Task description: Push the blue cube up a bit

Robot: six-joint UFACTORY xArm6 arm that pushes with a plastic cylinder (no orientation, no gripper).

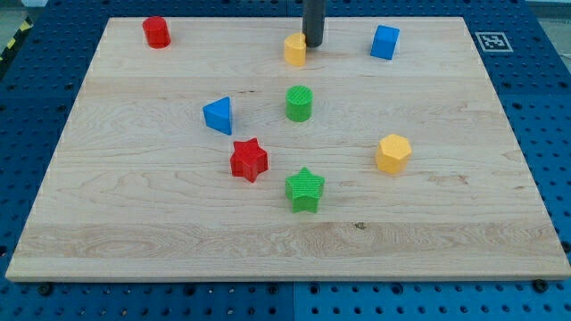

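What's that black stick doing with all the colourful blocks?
That stick is my rod, and I use my tip to slide blocks around the wooden board. Right now the tip sits near the view's top, right beside a small yellow block. I'm meant to push the blue cube up a bit, and it sits further to the view's right, not touched yet. The other blocks, like the red star and green star, just sit lower on the board.

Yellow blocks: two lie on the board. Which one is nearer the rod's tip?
The yellow block near the view's top, right beside my tip. The other, the yellow hexagonal block, lies far lower, toward the view's right.
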